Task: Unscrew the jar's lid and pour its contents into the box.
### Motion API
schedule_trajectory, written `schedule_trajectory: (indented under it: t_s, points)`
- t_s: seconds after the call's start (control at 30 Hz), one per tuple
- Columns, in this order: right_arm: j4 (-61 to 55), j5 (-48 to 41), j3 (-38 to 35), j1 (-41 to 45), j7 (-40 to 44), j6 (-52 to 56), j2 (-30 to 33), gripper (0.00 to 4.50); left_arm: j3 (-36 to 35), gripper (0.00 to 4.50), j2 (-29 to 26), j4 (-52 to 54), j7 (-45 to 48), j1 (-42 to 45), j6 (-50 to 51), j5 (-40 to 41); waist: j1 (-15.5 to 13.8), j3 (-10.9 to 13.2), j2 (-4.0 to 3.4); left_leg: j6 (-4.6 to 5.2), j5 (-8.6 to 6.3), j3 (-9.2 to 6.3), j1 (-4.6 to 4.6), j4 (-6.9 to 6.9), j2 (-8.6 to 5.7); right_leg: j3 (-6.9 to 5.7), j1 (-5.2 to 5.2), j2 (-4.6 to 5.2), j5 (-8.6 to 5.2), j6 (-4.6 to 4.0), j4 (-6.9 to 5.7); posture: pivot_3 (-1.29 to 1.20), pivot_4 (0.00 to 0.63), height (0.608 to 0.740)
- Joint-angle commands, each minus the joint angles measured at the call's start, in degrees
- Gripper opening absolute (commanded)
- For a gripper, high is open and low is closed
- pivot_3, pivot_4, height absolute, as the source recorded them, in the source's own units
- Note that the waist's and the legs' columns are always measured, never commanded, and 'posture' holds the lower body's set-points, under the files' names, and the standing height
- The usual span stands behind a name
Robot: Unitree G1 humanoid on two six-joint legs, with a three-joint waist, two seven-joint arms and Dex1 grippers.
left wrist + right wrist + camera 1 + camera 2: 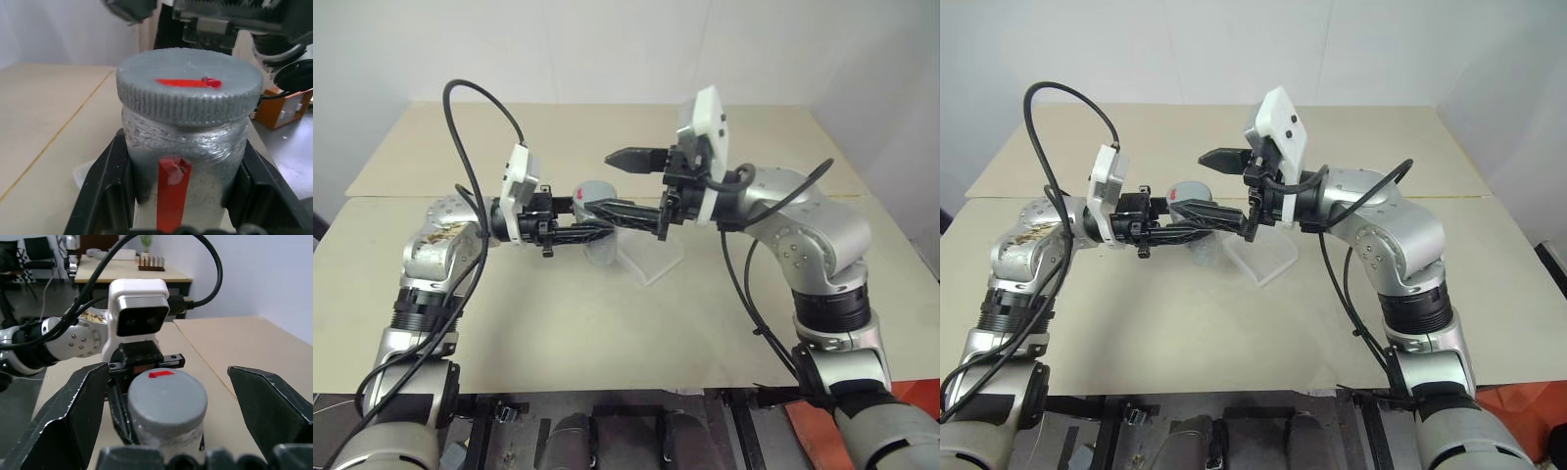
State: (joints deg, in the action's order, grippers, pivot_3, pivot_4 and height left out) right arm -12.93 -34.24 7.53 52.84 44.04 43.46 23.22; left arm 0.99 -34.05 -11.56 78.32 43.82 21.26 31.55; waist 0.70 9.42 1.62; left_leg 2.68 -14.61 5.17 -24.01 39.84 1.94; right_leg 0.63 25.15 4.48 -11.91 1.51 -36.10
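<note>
The jar, translucent with a red label stripe, stands upright above the table with my left gripper shut on its body; the black fingers press on both sides. Its grey lid with a red mark is screwed on top. My right gripper reaches in from the right at lid height. It is open, one finger beyond the lid and one in front, neither touching it. The box, a clear shallow tray, lies on the table just below and right of the jar.
The beige table has a seam across it at the back. Black cables loop over both arms. An orange object sits below the front right edge.
</note>
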Motion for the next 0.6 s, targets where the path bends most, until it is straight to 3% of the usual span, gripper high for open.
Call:
schedule_trajectory:
  t_s: [0.03, 0.33, 0.43, 0.53, 0.6]
  points:
    - [-0.9, 1.0, 0.4, 1.6, -0.8, 0.1, -0.7, 4.50, -0.8, 1.96, 0.3, 0.8, 0.9, 1.8, -1.4, 0.1, 0.1, 0.0, 0.00, 0.00, 0.00, -0.01, -0.02, 0.00, 0.00, 0.00, 0.02, 0.00, 0.00, 0.00, 0.00, 0.00, 0.150, 0.740]
    - [-1.1, 1.7, 1.7, 1.1, -0.3, 0.7, -1.4, 4.50, -1.3, 1.96, 0.1, 2.0, 1.1, 1.1, -1.2, 0.0, 0.1, 0.0, 0.00, 0.00, 0.00, -0.06, -0.08, 0.01, 0.00, -0.02, 0.05, 0.00, 0.00, 0.01, 0.00, 0.00, 0.150, 0.740]
    - [-1.0, 1.5, 1.9, 0.9, 0.3, 0.9, -1.3, 3.91, -1.4, 1.96, -0.1, 2.5, 1.1, 0.8, -1.1, 0.1, 0.1, 0.0, 0.00, 0.00, 0.00, -0.06, -0.08, 0.02, 0.01, -0.03, 0.05, 0.00, 0.00, 0.01, 0.00, 0.00, 0.150, 0.740]
    - [-0.6, 0.9, 1.5, 1.0, 1.1, 0.4, -1.6, 2.88, -1.5, 1.96, -0.4, 2.9, 1.5, 0.5, -1.3, 0.1, 0.1, 0.0, 0.00, 0.00, 0.00, -0.07, -0.09, 0.02, 0.01, -0.03, 0.05, 0.00, 0.00, 0.01, -0.01, 0.00, 0.150, 0.740]
    - [0.7, -1.0, 0.5, 1.7, 3.1, 0.5, -2.1, 2.75, -1.6, 1.96, -0.7, 3.4, 2.8, 0.4, -1.6, 0.7, 0.1, 0.0, 0.00, 0.01, 0.00, -0.06, -0.08, 0.02, 0.00, -0.03, 0.04, 0.00, 0.00, 0.01, -0.01, 0.00, 0.150, 0.740]
